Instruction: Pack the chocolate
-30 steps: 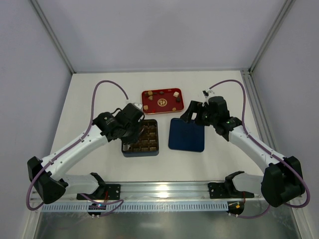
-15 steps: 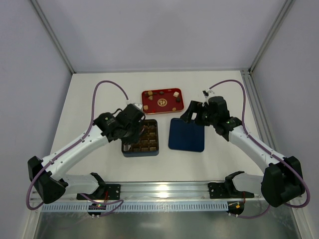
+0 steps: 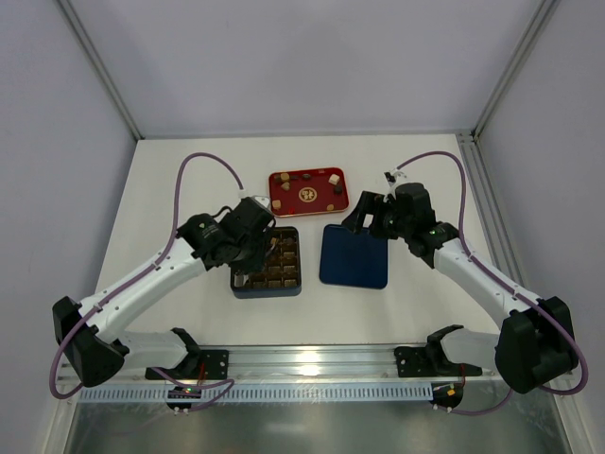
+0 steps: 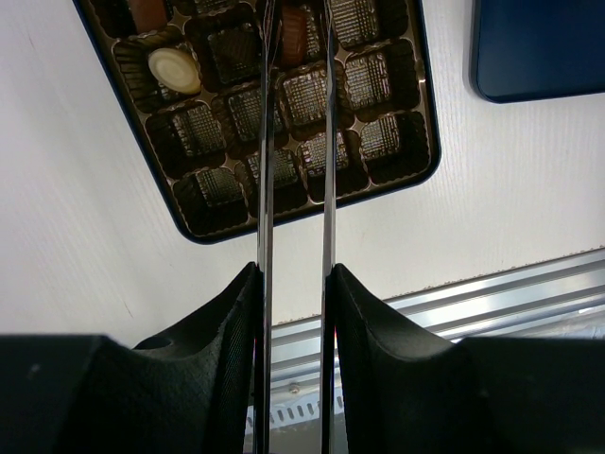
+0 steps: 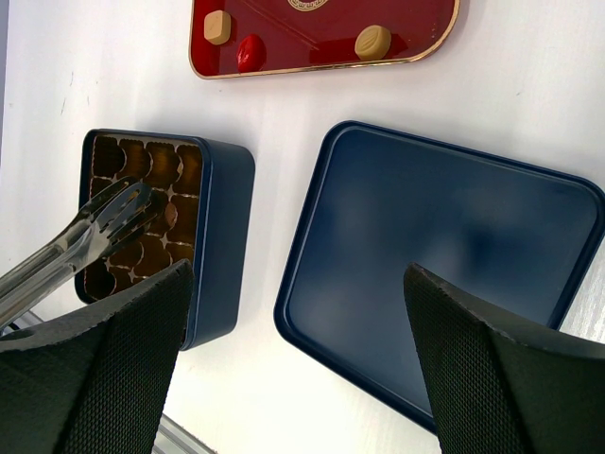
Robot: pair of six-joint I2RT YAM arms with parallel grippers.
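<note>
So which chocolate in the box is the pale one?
The round cream chocolate, by the box's left edge in the left wrist view. The piece beside it and the one between the tongs are brown.

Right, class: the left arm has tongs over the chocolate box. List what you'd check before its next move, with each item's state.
1. The tongs are clamped in the left gripper: ok.
2. The tong tips are over the box, with a brown chocolate between them: ok.
3. That chocolate is seated in its compartment: cannot tell.
4. There are empty compartments left to fill: ok.
5. The lid lies flat beside the box, apart from it: ok.
6. The right gripper is open above the lid, away from the tongs: ok.
</note>
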